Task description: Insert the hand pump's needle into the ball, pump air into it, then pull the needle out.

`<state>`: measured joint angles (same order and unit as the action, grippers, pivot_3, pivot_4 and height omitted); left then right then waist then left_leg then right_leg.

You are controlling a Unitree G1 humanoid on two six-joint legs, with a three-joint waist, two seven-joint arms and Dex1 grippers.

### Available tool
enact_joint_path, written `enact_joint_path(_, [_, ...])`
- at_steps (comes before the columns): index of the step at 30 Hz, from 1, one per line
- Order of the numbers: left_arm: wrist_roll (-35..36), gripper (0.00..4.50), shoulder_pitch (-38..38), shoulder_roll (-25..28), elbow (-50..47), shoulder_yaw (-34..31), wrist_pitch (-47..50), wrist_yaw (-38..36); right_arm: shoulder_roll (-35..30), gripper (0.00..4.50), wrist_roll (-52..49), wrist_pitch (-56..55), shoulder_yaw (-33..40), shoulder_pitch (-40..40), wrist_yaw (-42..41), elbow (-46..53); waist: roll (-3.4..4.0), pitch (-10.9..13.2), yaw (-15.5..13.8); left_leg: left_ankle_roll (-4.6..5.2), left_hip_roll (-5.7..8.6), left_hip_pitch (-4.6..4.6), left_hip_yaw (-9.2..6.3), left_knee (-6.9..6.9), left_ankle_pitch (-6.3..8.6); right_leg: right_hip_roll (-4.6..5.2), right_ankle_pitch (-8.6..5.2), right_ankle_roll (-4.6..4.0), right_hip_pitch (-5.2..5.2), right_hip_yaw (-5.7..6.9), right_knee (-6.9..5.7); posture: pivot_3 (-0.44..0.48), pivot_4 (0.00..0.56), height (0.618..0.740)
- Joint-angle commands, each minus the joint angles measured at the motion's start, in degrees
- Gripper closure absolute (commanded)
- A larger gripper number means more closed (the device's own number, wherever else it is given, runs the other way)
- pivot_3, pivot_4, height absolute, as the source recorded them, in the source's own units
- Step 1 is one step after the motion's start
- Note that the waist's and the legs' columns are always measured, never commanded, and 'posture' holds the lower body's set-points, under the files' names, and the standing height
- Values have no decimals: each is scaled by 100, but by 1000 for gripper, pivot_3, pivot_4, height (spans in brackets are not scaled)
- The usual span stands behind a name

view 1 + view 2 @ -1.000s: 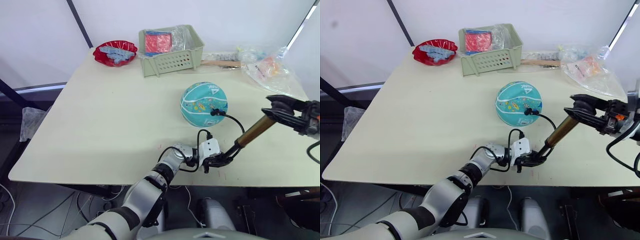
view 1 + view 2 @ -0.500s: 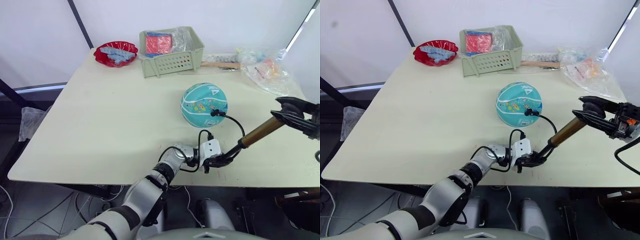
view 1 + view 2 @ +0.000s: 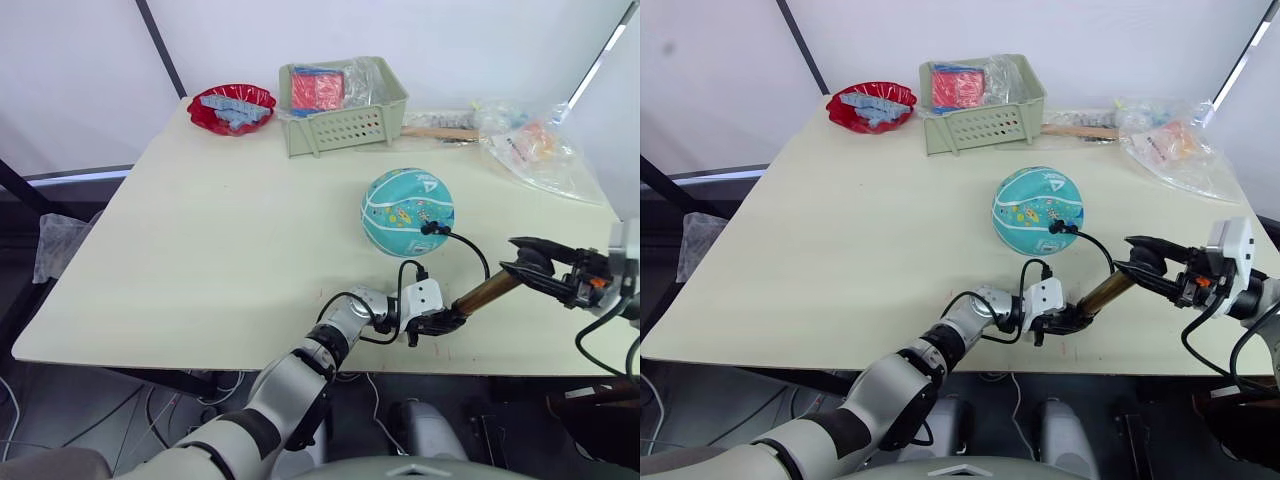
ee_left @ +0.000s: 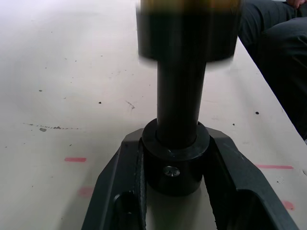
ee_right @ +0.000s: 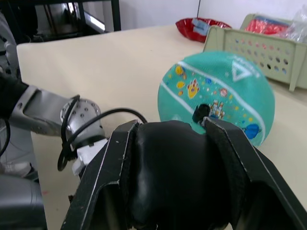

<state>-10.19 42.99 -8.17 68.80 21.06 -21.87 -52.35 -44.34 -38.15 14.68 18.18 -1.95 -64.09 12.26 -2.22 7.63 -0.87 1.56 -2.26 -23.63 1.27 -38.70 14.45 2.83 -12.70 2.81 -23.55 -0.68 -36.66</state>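
The teal ball (image 3: 407,210) rests on the table right of centre. The needle's black fitting (image 3: 429,227) sits against the ball's near side; the pin itself is hidden. From it a thin black hose (image 3: 477,255) curves down to the hand pump (image 3: 485,292), which lies tilted low over the table's near edge. My left gripper (image 3: 438,322) is shut on the pump's black end cap (image 4: 175,163), held between its fingers (image 4: 240,189). My right gripper (image 3: 532,268) is shut on the pump's black handle (image 5: 175,167).
A green basket (image 3: 345,118) and a red bowl (image 3: 231,106) stand at the back of the table. A wooden-handled tool (image 3: 440,131) and clear plastic bags (image 3: 535,148) lie at the back right. The table's near edge (image 3: 300,362) runs just below the pump.
My right gripper has come down and in toward the left gripper with the handle. The pump now lies flatter and shows less bronze barrel. Ball and left gripper have stayed put.
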Motion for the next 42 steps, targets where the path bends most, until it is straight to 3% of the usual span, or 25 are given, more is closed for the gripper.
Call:
enact_joint_path(1, [-113,3349,162,-549,334,-23,234,345,115,2869,410,-32,-418,-243,-29,-257,-3,-4,0,0,0,0,0,0,0,0,0,0,0,0,0,0,150,735])
enact_joint_path(8, [-129,3349,242,-624,366,-14,237,387,209,2869,278,-32,-345,-119,63,-239,-2,-4,-1,0,0,0,1,0,0,1,1,-1,0,0,0,0,150,735])
enact_joint_path(21, [-132,3349,236,-693,419,49,240,386,-890,2869,-1313,1302,1300,333,122,584,31,18,-1,0,1,-6,2,0,0,4,1,-1,-4,-3,2,0,150,735])
enact_joint_path(28, [-147,3349,168,-595,425,58,219,380,-1384,2869,-1786,2022,1735,810,145,451,37,26,0,0,2,-10,2,0,0,5,1,-1,-6,-2,5,0,150,735])
enact_joint_path(36, [-149,3349,140,-510,401,65,191,300,-1816,2869,-1676,2257,1769,1290,-29,164,47,31,2,0,2,-9,2,0,0,6,1,-1,-7,-5,5,0,150,735])
enact_joint_path(42, [-124,3349,153,-437,393,17,181,248,-1630,2869,-1560,2233,1418,1270,-109,218,46,34,3,0,2,-9,2,0,0,5,1,0,-7,-4,5,0,150,735])
